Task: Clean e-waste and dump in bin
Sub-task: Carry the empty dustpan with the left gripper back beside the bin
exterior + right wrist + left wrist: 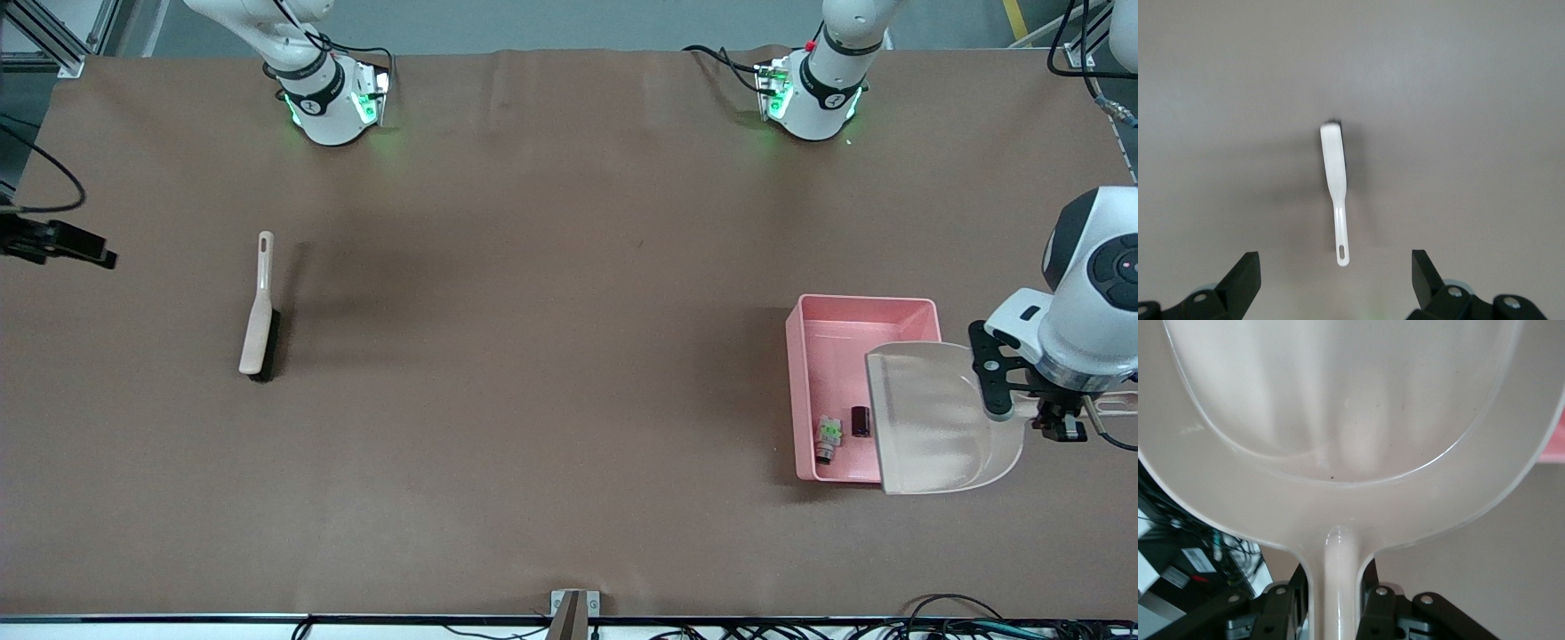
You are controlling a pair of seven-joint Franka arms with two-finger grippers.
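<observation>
I have the left gripper (pixel 1058 425) up over the left arm's end of the counter (pixel 551 356), beside the pink bin (pixel 805 391), its jaws pinching the handle of the beige dustpan (pixel 938 427). In the left wrist view the handle runs straight down between the two black fingers (pixel 1281 607), and the dustpan's scoop (pixel 1338 400) fills most of what I see. From the front camera the scoop hangs over the bin's wall on the side toward the left arm's end, its open lip over the bin's floor.

Both bits of e-waste lie inside the bin, at its end nearer the front camera: the white block with green marks (pixel 829 433) and, just beside it, the dark stubby cylinder (pixel 860 420).

The right gripper (pixel 1335 280) is moving through the air over the brush (pixel 259 311), jaws spread wide. The brush lies flat on the counter toward the right arm's end, well apart from the bin, pale handle pointing toward the robots' bases, dark bristles along one side.
</observation>
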